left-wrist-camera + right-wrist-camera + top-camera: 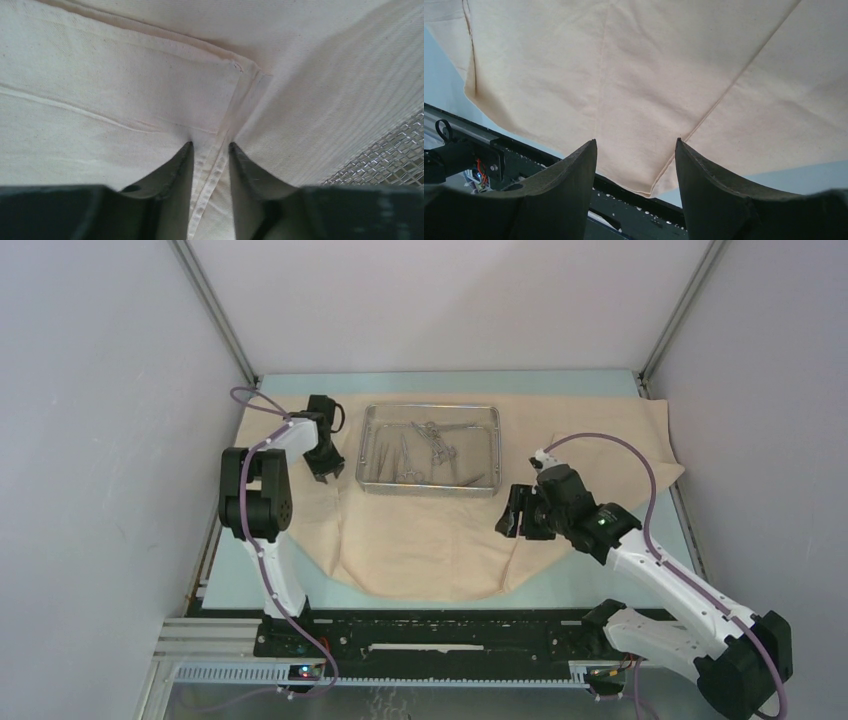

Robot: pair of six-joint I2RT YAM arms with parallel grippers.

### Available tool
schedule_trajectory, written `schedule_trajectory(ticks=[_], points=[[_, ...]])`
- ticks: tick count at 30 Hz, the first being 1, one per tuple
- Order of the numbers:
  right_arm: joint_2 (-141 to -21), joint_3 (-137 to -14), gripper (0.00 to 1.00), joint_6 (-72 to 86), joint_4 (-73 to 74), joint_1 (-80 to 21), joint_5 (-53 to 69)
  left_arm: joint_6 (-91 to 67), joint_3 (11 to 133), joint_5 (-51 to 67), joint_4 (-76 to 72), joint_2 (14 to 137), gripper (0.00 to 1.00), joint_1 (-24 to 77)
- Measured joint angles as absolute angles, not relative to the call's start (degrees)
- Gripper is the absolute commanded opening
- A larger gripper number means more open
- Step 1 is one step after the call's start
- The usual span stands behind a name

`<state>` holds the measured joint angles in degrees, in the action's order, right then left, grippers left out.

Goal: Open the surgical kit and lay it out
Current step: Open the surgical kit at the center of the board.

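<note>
Your left claw (323,472) is down on the wrapping cloth (430,545) just left of the tray (366,452), toward the far-left corner of the counter (245,580). Its wrist view shows the fingers (181,167) drawn close together with a stitched hem running between them. You cannot tell from here whether they actually bite that hem or only straddle it. The position makes sense: a layer is doubled over there, and that edge is the handle for pulling it flat toward the left edge.

Your right claw (513,512) is released, fingers wide and holding nothing. It hangs over the cloth's fold on the near-right side, probably lined up to take that flap next.

Most of the cloth is already spread across the middle of the counter. The tray sits on it toward the far edge, uncovered, with the forceps and scissors (430,445) lying inside it, not yet laid out.
</note>
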<state>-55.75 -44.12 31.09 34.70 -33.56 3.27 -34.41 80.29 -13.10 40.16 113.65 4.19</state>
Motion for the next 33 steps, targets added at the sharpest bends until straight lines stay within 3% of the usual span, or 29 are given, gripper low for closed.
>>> schedule_trajectory(ticks=[5, 6, 22, 33], points=[[-56.77, -44.64, 0.67, 30.74, 33.80, -33.36, 4.45, -35.11, 80.29, -13.26, 40.80, 113.65, 0.02, 4.16], [-56.95, -44.64, 0.67, 30.72, 33.74, -33.34, 4.64, -35.24, 80.29, -13.28, 40.88, 113.65, 0.00, 4.16], [-57.39, -44.64, 0.67, 30.02, 33.54, -32.27, 6.09, -36.64, 80.14, -18.31, 42.83, 111.61, 0.00, 2.42], [-56.93, -44.64, 0.66, 29.89, 33.54, -32.23, 6.57, -39.16, 70.81, -26.04, 45.93, 99.63, 0.00, -4.47]])
